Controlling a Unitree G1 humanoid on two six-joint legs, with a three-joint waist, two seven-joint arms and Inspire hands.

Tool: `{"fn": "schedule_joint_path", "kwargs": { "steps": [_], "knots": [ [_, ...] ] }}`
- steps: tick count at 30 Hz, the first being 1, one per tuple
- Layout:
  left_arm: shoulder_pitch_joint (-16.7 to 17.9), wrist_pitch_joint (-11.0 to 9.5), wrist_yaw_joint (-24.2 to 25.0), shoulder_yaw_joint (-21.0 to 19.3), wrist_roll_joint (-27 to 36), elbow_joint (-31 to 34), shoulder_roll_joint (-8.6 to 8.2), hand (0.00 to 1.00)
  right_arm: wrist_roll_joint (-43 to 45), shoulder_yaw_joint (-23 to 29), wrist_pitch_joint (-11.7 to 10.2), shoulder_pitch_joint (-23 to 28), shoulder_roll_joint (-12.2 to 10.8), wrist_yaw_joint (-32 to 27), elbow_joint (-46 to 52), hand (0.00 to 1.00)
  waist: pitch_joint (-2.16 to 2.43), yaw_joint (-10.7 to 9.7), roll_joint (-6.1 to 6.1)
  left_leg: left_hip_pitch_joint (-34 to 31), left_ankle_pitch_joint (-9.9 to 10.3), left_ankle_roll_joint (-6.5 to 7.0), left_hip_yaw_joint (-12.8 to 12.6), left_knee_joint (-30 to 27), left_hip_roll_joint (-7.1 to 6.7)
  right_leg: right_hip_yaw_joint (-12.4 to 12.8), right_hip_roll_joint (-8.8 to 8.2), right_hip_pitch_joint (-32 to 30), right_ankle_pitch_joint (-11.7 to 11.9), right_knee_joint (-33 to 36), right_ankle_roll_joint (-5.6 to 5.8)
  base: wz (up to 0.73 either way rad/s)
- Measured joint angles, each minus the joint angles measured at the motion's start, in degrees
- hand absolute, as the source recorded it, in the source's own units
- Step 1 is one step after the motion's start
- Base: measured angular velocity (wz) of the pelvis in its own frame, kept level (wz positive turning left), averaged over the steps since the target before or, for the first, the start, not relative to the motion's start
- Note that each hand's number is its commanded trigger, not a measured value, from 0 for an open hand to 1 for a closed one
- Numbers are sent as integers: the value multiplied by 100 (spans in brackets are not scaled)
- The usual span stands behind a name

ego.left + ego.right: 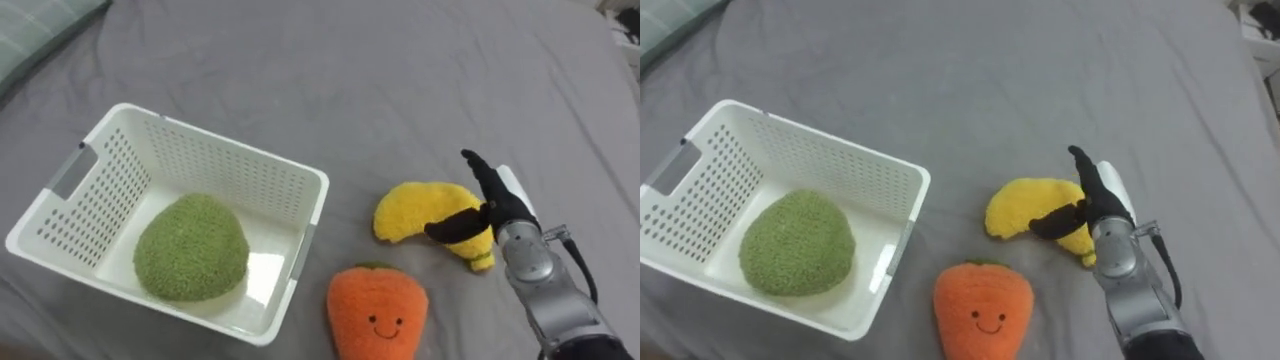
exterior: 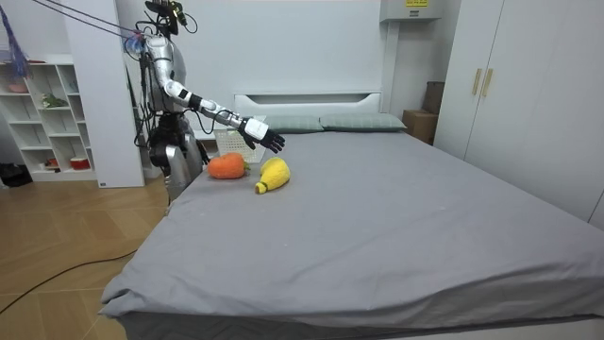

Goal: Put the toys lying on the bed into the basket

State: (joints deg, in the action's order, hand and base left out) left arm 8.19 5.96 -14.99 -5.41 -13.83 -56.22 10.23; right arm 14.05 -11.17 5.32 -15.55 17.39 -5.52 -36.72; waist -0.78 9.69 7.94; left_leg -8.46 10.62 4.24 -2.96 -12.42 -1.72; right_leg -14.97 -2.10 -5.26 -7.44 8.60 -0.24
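- Three plush toys in play: one green, one orange, one yellow.
- One white slatted basket (image 1: 230, 145) sits on the grey bed (image 1: 400, 60), towards the robot's left.
- Inside the basket there's one toy, the round green plush (image 1: 190, 247), lying on the basket floor against the near wall.
- Two toys are out on the sheet. The orange carrot plush (image 1: 377, 312) with its little smile lies just beside the basket's right corner, not touching it.
- The yellow banana plush (image 1: 420, 208) lies just beyond the carrot, to its right, with a small gap between them.
- One hand is at work: the right hand (image 1: 490, 210) reaches in from the lower right, over the banana's right end.
- Its fingers (image 1: 478, 165) are straight and spread, the thumb stretched sideways across the banana, nothing gripped.
- In the room view that hand (image 2: 264, 138) hangs above the banana (image 2: 274, 174) with a gap under it.
- There the robot stands at the side of the bed, on the room view's left, arm stretched out over the mattress, carrot (image 2: 226, 166) close to the edge.
- Two pillows (image 2: 363, 122) lie at the headboard, well apart from the toys.
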Motion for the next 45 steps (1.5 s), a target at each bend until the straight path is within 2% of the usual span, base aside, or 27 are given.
{"fn": "schedule_joint_path", "kwargs": {
  "steps": [4, 11, 13, 19, 24, 28, 29, 30, 31, 32, 34, 40, 45],
  "knots": [
    [34, -45, -68, 6, 302, 9, 5, 0, 1, -141, -54, -94, 16, -114, -267, 0, -14, 109, 9, -227, -7, -10, 108, -39, -9, -126, -10, -173, 0, 5, 0, 15],
    [62, -79, -69, 124, 300, 39, 12, 0, -21, -108, -163, -497, 61, -558, -1269, 0, -30, 180, 56, -355, -27, -18, 326, -80, -37, -418, -27, -170, 0, 2, 0, 20],
    [21, -120, -75, 128, 300, 66, 15, 0, -57, -110, -282, -598, 66, -705, -1570, 0, -43, 188, 78, -437, -31, -18, 370, -119, -47, -516, -36, -209, -1, 0, 0, 15],
    [-75, -185, -80, 225, 291, 115, 41, 0, 17, -109, -394, -837, 129, -952, -2130, 0, -51, 226, 120, -653, -116, 5, 474, -135, -116, -618, -91, -391, 0, 8, 0, 9],
    [-74, -128, -58, 242, 288, 117, 81, 0, 417, -106, -387, -875, 262, -1078, -2438, 0, -64, 369, 113, -712, -131, 1, 553, -139, -127, -760, -102, -415, 0, 10, 0, 7],
    [-74, -79, 31, 235, 300, 96, 92, 0, 914, -106, -277, -872, 456, -1233, -2641, 0, -79, 502, 60, -824, -155, -11, 646, -162, -139, -886, -110, -482, 0, 18, -1, 13],
    [-74, -79, 39, 235, 299, 94, 94, 0, 958, -106, -277, -874, 483, -1255, -2670, 5, -83, 510, 54, -843, -162, -13, 654, -167, -143, -897, -112, -494, 0, 18, -1, 16],
    [-71, -62, 47, 235, 300, 91, 95, 0, 1100, -107, -275, -894, 515, -1303, -2770, 18, -83, 541, 45, -876, -164, -14, 679, -188, -148, -906, -112, -512, -1, 18, -2, 9],
    [-71, -48, 47, 235, 300, 91, 95, 0, 1227, -107, -268, -920, 534, -1335, -2861, 82, -85, 562, 38, -901, -164, -14, 690, -208, -153, -919, -114, -523, -3, 18, -3, 7],
    [-71, -44, 48, 236, 300, 91, 95, 0, 1288, -107, -263, -923, 544, -1351, -2888, 100, -88, 586, 34, -903, -164, -14, 692, -208, -154, -925, -116, -524, -4, 18, -3, 4],
    [-72, -43, 52, 237, 307, 93, 95, 0, 1376, -111, -219, -924, 572, -1428, -2999, 100, -90, 654, 31, -906, -166, -11, 708, -211, -167, -930, -126, -522, -5, 18, -1, 2],
    [-71, -6, 223, 265, 307, 28, 95, 0, 1387, -111, -205, -977, 720, -1575, -3002, 100, -94, 669, 28, -965, -185, 15, 737, -230, -194, -926, -167, -568, -6, 42, 1, 2],
    [-71, -6, 234, 384, 308, -1, 96, 0, 1373, -121, -152, -938, 721, -1563, -3013, 100, -94, 665, 28, -972, -202, 8, 780, -231, -203, -952, -158, -559, -6, 44, 1, 4]
  ]
}}
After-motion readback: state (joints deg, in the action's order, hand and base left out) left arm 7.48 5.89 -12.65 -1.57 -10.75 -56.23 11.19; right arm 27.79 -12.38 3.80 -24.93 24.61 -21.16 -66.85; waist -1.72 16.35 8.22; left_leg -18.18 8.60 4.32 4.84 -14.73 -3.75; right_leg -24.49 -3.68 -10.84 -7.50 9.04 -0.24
